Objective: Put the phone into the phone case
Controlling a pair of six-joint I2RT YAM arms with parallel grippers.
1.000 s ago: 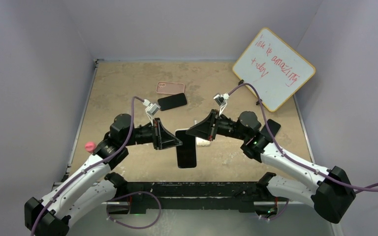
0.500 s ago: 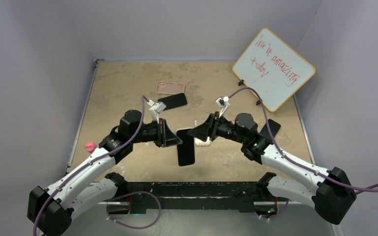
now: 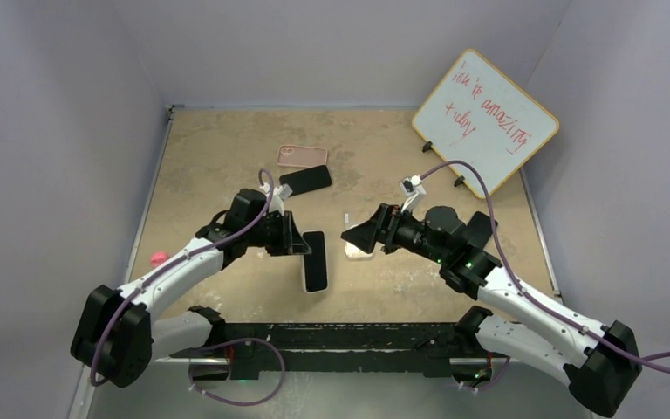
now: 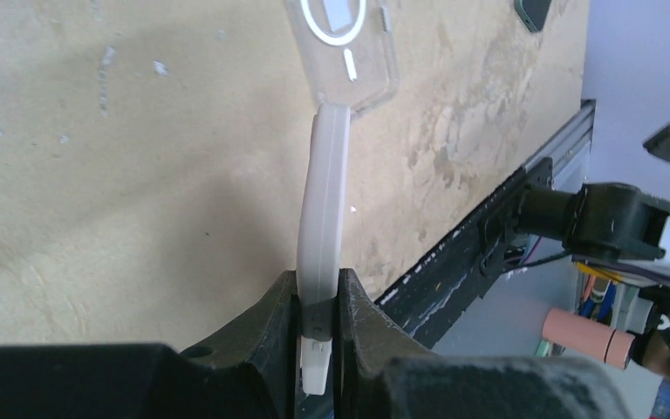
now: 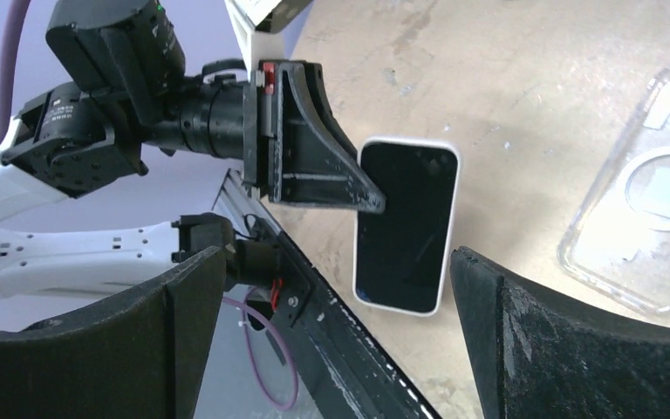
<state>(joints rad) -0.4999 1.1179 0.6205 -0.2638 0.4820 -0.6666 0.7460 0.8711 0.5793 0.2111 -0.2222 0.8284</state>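
A white phone (image 3: 315,260) with a dark screen hangs just above the table, left of centre. My left gripper (image 3: 301,246) is shut on its upper end. In the left wrist view the phone (image 4: 323,201) shows edge-on between the fingers of that gripper (image 4: 318,284). The clear phone case (image 3: 356,250) lies flat to the right of the phone, partly under my right gripper (image 3: 353,237). The right wrist view shows the phone (image 5: 406,227) and the case (image 5: 654,192) apart. There my right gripper (image 5: 336,257) stands open and holds nothing.
A pink case (image 3: 302,156) and a black phone (image 3: 305,180) lie further back. A whiteboard (image 3: 485,120) leans at the back right. A pink object (image 3: 158,258) sits at the table's left edge. The black front rail (image 3: 340,336) runs close below the held phone.
My right gripper has opened and drawn back to the right. The left gripper has carried the phone down and slightly left, turning it more edge-on.
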